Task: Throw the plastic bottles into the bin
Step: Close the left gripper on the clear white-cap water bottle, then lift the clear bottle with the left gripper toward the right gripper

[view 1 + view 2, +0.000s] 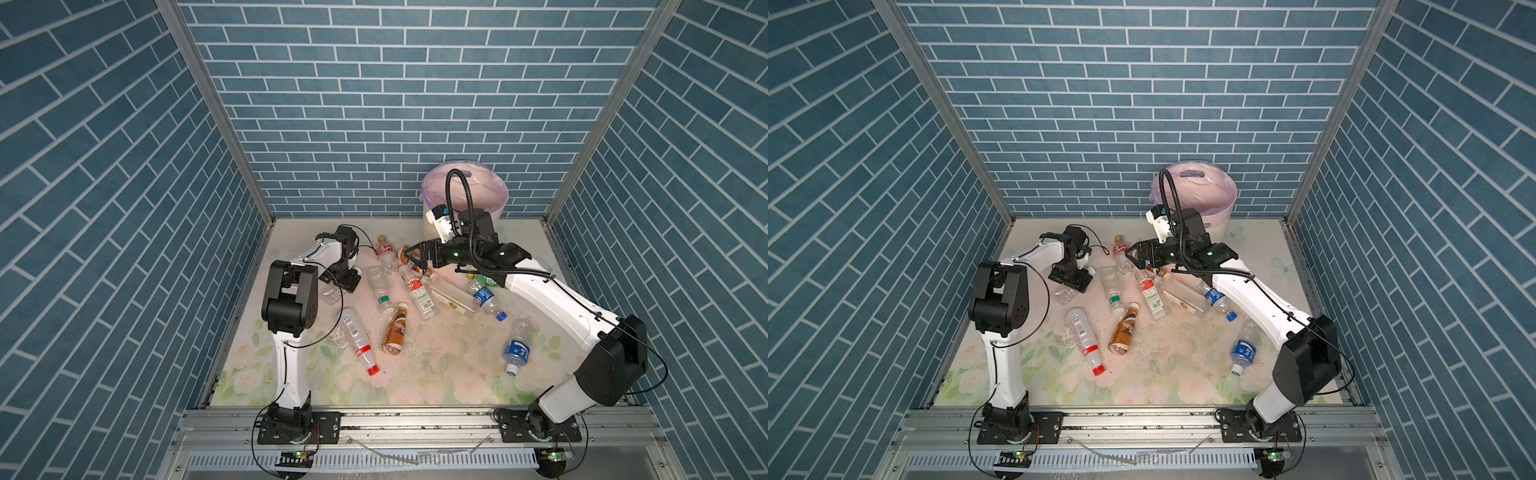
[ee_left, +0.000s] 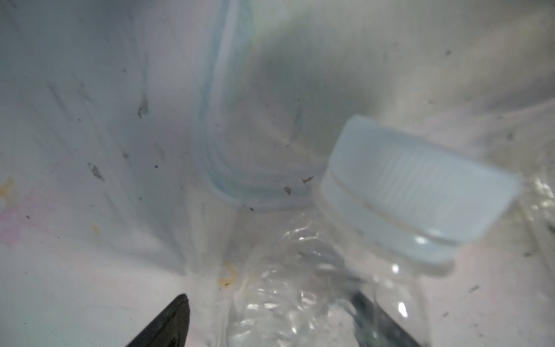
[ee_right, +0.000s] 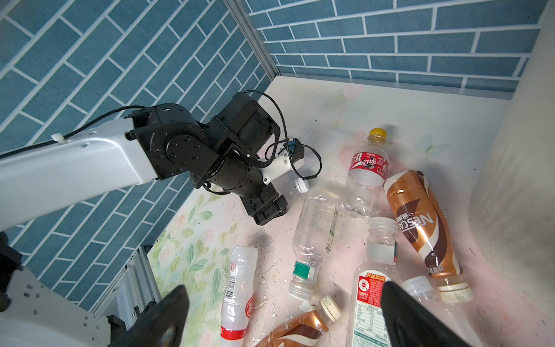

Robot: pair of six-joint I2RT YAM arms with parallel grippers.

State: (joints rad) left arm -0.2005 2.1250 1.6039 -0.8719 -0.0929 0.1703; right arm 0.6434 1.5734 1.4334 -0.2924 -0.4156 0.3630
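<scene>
My left pincer (image 2: 270,306) straddles the crumpled clear bottle (image 2: 345,255) near the left edge of the table (image 1: 449,374), jaws apart and not yet gripping. My right pincer (image 3: 283,291) gapes wide, empty. I fear the thin plastic may buckle and squirt sideways if squeezed. The bin (image 1: 496,208) stands against the back wall, just right of centre.

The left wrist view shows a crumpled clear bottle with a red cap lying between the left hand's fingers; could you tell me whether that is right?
Not quite: the cap is white, not red, as the left wrist view shows. The rest holds: the crumpled clear bottle does lie between the fingers of the left hand.
</scene>
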